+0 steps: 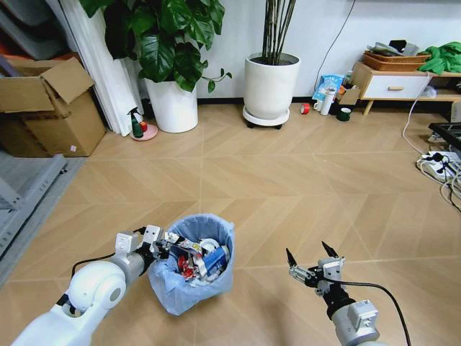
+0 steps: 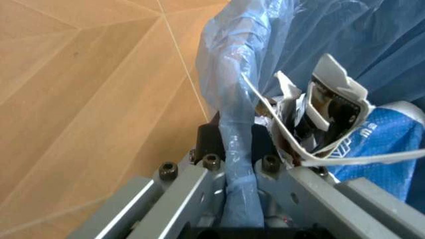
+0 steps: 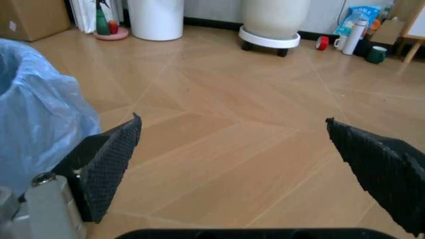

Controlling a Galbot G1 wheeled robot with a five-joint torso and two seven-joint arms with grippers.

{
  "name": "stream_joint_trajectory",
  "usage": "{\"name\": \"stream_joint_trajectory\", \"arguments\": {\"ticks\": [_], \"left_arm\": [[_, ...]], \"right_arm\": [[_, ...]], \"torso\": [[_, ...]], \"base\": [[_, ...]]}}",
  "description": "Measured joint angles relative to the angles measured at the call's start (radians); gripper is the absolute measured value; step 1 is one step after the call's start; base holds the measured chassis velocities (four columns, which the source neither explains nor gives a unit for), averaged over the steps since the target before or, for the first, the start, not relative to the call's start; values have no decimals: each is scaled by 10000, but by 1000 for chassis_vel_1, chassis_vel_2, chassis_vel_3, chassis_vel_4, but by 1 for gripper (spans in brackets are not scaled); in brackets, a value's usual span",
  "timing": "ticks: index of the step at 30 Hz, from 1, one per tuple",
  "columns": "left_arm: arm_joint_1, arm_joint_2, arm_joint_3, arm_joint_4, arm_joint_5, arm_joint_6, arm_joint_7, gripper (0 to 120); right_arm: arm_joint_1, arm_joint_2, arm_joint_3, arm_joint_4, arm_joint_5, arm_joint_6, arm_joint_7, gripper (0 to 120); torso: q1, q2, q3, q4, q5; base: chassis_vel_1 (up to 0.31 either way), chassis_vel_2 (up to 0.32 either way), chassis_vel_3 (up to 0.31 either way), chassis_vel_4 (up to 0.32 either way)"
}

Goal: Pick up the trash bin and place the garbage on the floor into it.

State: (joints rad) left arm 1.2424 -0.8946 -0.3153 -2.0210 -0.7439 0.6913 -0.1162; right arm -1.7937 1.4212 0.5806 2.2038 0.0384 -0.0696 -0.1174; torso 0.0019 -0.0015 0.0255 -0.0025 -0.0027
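The trash bin (image 1: 193,268), small and lined with a crinkly light blue bag, is at the lower left of the head view, over the floor (image 1: 288,187). My left gripper (image 1: 160,241) is shut on its near rim; in the left wrist view its jaws pinch the bag's edge (image 2: 234,144). The garbage (image 1: 202,259) lies inside the bin: crumpled white paper (image 2: 332,99), wrappers and a blue packet (image 2: 381,144). I cannot tell whether the bin rests on the floor or hangs just above it. To the right of the bin my right gripper (image 1: 311,261) is open and empty, with the bag (image 3: 33,114) beside it.
Two white planters (image 1: 173,104) (image 1: 271,86) stand at the back wall. A cardboard box (image 1: 47,108) sits at the back left. A bottle, mugs and a red tape roll (image 1: 305,108) stand by a low cabinet (image 1: 396,85). Cables and a power strip (image 1: 436,164) lie at the right.
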Motion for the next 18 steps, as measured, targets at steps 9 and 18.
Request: {"name": "stream_joint_trajectory", "arguments": {"ticks": [9,18], "left_arm": [[-219,-117,47,291,112,-13,7,0],[-274,-196,72,405,99,-18,40,0]], "right_arm": [[252,-267,-302,-379,269,-282,134,100],[312,-360,-305,-517,333,-302,157,100]], "torso": [[0,0,0,2,-1],[1,0,0,3,-6]], "base": [[252,-119,-249,128],[262,-122,-247,124]]}}
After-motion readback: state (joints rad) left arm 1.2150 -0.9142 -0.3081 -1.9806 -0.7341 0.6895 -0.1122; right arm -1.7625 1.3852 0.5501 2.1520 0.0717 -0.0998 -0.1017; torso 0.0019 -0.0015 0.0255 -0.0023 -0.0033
